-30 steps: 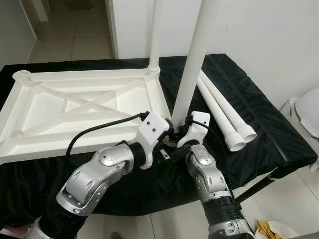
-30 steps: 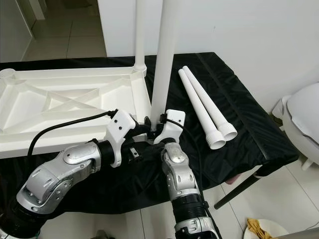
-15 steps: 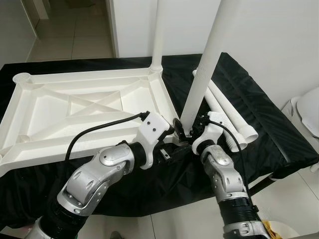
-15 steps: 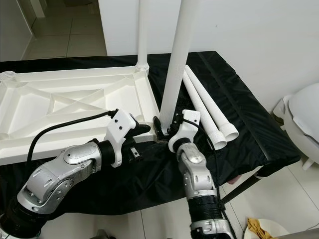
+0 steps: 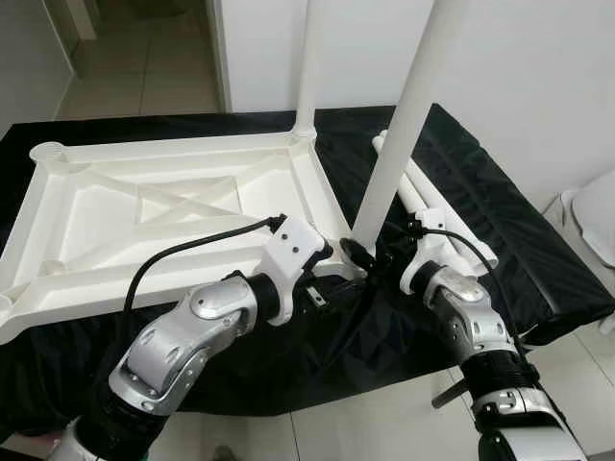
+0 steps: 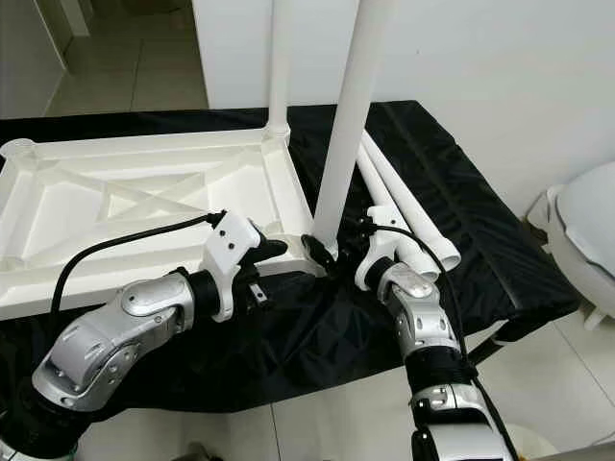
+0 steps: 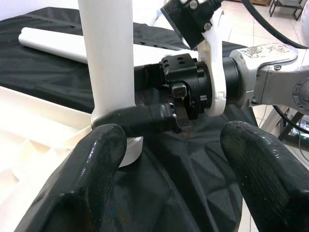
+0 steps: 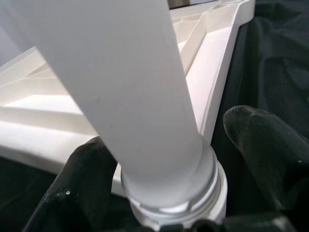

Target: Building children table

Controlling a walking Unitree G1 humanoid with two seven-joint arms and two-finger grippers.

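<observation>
The white table top [image 5: 144, 206] lies upside down on a black-covered table. One white leg [image 5: 307, 67] stands in its far right corner. A second leg [image 5: 404, 125] stands in the near right corner socket. My right gripper [image 5: 370, 252] straddles the base of this near leg. In the right wrist view one finger [image 8: 82, 179] rests against the leg [image 8: 135, 96] and the other finger [image 8: 265, 150] stands a little off it. My left gripper [image 5: 332, 279] hovers open just in front of that corner, with nothing between its fingers [image 7: 91, 174].
Two loose white legs [image 6: 404, 197] lie side by side on the black cloth [image 5: 500, 240], to the right of the table top. A white rounded object [image 6: 586, 230] stands on the floor past the table's right edge. A tiled doorway opens at the back left.
My right arm has swung to the right around the near leg's base, from in front of it to its right side. The left arm has stayed put.
</observation>
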